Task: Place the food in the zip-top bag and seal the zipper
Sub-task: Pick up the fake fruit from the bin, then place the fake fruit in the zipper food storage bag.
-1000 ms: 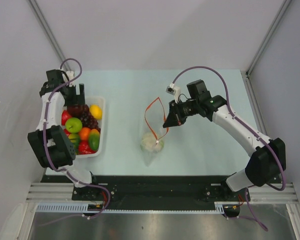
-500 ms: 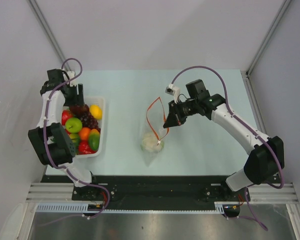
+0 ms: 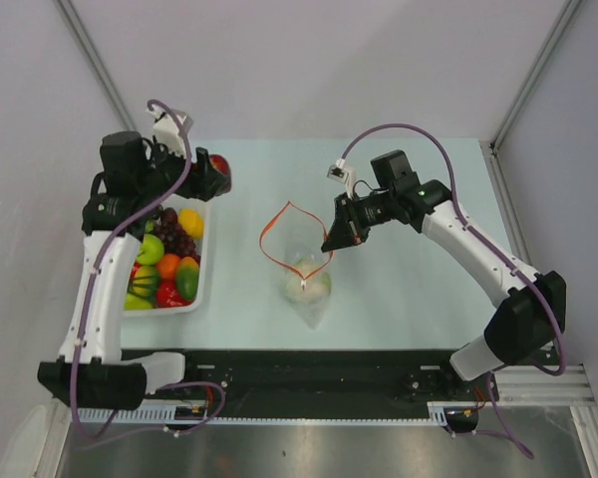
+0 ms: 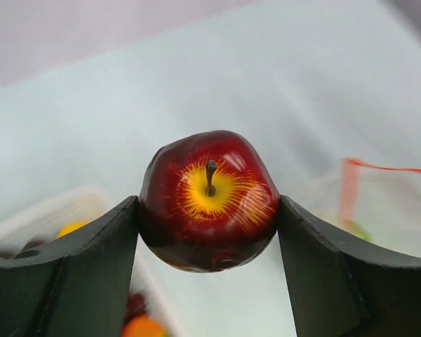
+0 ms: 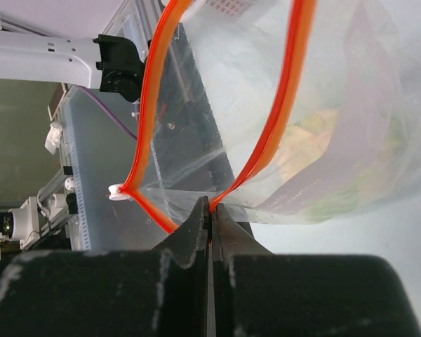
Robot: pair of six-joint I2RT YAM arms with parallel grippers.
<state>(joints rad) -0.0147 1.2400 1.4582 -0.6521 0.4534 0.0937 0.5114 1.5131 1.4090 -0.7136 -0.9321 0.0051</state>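
- The zip-top bag [image 3: 309,304] stands near the middle of the table [image 3: 429,299], its closed bottom toward the arm bases and its mouth lifted off the surface.
- A whitish lump [image 3: 301,286] with a bit of green already sits low inside. I'd say its weight is what keeps the bottom planted.
- The zipper [image 5: 149,91] is unsealed and spread into a wide orange loop, so the mouth gapes.
- The right gripper [image 5: 210,217] is pinched tight on one side of that strip, no gap between its fingers. It seems to be holding the rim up so the opening faces the other arm.
- The left gripper [image 4: 209,210] is clamped on a red apple [image 4: 209,200], stem facing its wrist camera, a finger pressed against each flank.
- From above, the apple hangs over the tray's far right corner, well apart from the bag, with bare table between them. The bag's orange edge shows at the right of the left wrist view.
- The white tray [image 3: 201,261] on the left holds the remaining food: a green apple [image 3: 149,249], dark grapes [image 3: 176,239], a yellow piece [image 3: 190,221] and an orange one [image 3: 168,264].
- My reading: loading has hardly begun, and sealing must wait until the apple is inside.
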